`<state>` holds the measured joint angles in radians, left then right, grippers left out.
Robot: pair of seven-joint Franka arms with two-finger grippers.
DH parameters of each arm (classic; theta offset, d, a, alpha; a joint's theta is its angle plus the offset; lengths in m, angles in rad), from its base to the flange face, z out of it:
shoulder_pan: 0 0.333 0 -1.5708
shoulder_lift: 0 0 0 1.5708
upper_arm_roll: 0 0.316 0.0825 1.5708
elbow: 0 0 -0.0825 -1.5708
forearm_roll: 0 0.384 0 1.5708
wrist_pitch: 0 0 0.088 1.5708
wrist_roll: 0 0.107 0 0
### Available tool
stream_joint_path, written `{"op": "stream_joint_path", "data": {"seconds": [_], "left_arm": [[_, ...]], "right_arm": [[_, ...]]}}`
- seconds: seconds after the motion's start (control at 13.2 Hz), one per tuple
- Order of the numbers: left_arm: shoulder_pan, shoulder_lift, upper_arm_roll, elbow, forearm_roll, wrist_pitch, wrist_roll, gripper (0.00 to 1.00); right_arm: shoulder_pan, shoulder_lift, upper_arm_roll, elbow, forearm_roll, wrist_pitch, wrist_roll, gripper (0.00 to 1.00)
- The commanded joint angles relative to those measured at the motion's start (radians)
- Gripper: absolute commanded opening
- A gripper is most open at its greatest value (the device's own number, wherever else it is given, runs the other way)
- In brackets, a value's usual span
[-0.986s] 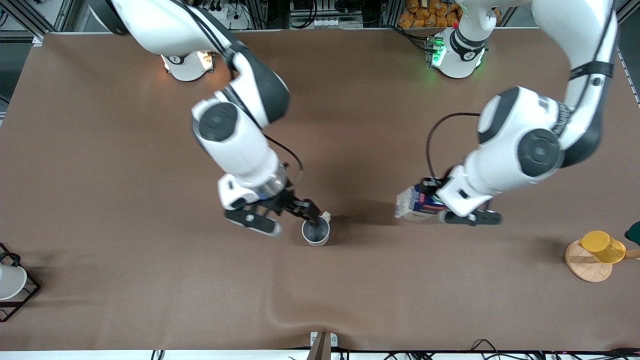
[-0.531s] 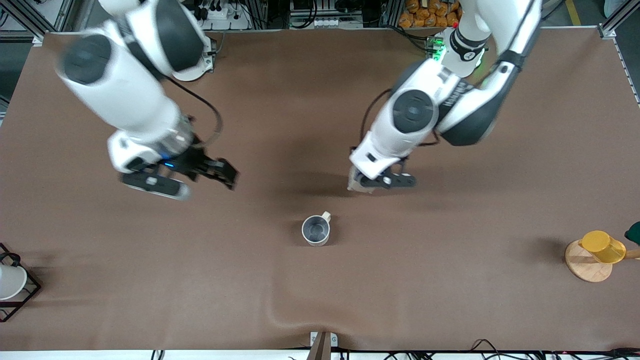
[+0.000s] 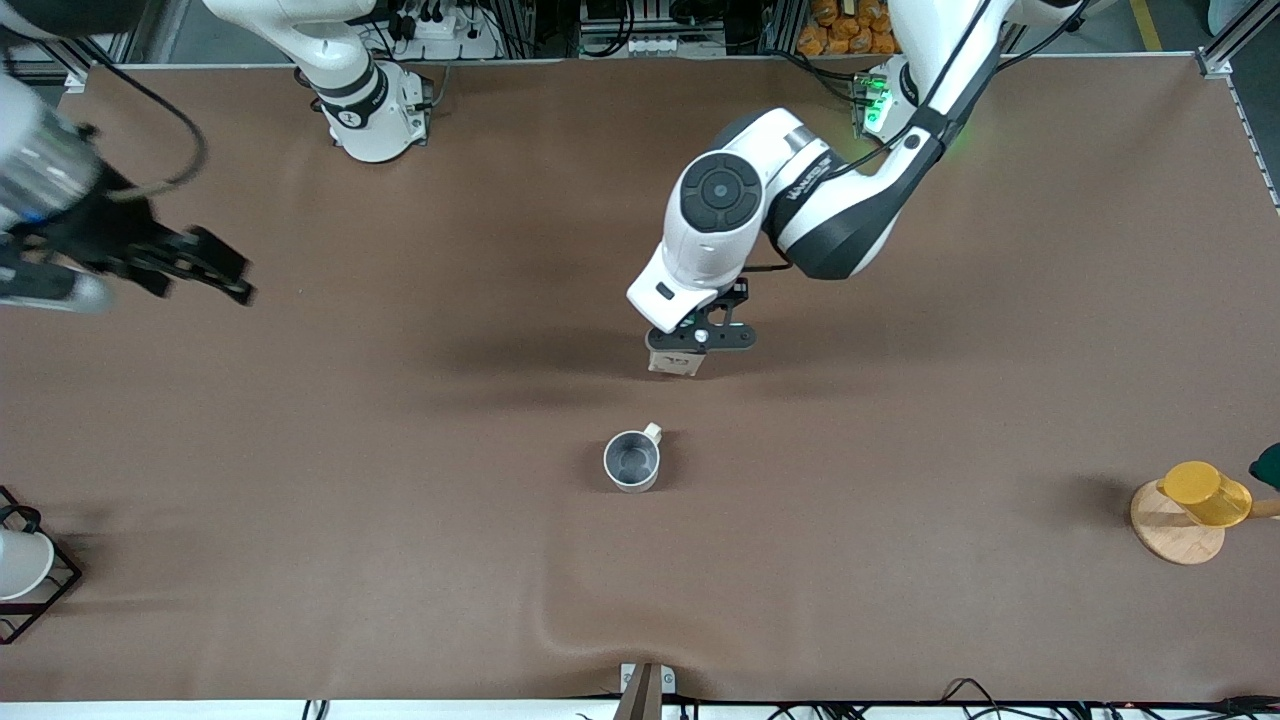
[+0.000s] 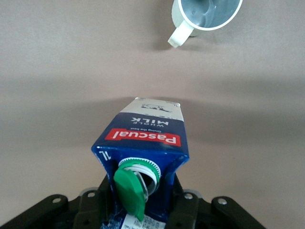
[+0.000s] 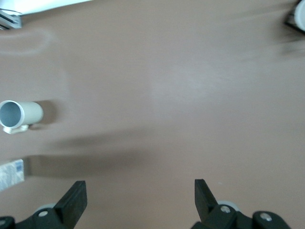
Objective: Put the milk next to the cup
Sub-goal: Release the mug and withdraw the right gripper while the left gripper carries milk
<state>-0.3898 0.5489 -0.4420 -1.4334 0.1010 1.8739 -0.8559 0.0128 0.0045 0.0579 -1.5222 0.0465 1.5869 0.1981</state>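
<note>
While gripped: blue milk (image 4: 143, 143), green-capped.

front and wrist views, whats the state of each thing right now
milk: upright in the left gripper, green cap flipped open, farther from the front camera than the cup
cup: upright on the table, nothing in it, untouched
left gripper: shut on the milk
right gripper: open, holding nothing, at the right arm's end of the table
yellow cup: tilted on a round wooden base
</note>
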Motion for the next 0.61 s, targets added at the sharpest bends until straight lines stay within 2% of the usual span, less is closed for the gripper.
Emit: {"op": "stream_joint_path", "data": {"seconds": [0.0, 0.15, 0.3, 0.38, 0.53], "left_arm": [[-0.049, 0.058, 0.031, 0.086, 0.028, -0.007, -0.043, 0.41], [-0.122, 0.071, 0.106, 0.105, 0.026, 0.004, -0.052, 0.41], [-0.193, 0.092, 0.187, 0.142, 0.026, 0.008, -0.049, 0.41], [-0.211, 0.098, 0.212, 0.155, 0.026, 0.008, -0.048, 0.41], [-0.218, 0.114, 0.217, 0.172, 0.025, 0.022, -0.048, 0.41]], "right_arm": [[-0.007, -0.012, -0.07, 0.04, -0.006, -0.085, -0.135, 1.0], [-0.013, 0.006, -0.073, 0.092, -0.052, -0.149, -0.144, 1.0], [-0.023, 0.005, -0.076, 0.097, -0.082, -0.168, -0.183, 1.0], [-0.037, 0.005, -0.084, 0.1, -0.073, -0.183, -0.19, 1.0], [-0.059, 0.005, -0.084, 0.1, -0.065, -0.197, -0.194, 1.0]]}}
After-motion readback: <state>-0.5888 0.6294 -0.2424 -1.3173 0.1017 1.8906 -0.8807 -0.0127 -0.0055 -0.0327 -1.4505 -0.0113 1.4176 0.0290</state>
